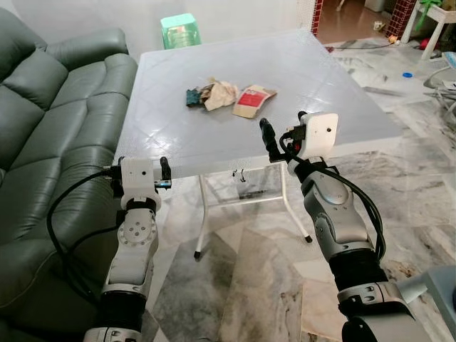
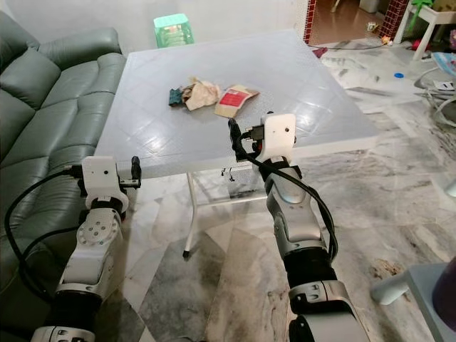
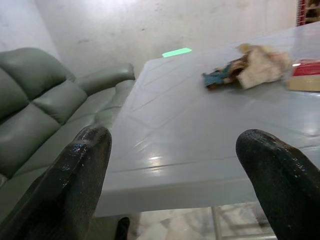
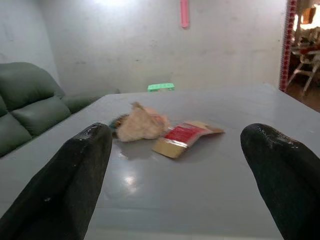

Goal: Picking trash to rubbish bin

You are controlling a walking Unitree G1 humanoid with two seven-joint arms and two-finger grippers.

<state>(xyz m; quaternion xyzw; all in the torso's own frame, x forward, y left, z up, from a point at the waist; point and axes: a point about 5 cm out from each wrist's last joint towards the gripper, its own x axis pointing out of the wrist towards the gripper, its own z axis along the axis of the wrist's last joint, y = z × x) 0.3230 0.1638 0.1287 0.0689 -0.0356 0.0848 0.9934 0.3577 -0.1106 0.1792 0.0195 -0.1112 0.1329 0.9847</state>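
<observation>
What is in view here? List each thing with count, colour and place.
table: 1, pale grey, centre, before the robot
packet: 1, red and tan, flat on the table, rightmost of the trash
wad: 1, beige, crumpled, on the table, next to the packet on its left
wrapper: 1, dark teal, on the table against the wad's left side
sofa: 1, grey-green, left of the table
stool: 1, green, beyond the table's far edge
floor: marble, grey and brown
left claw: 1, black, open, low at the table's near left corner
right claw: 1, black, open, raised at the near edge, facing the trash
</observation>
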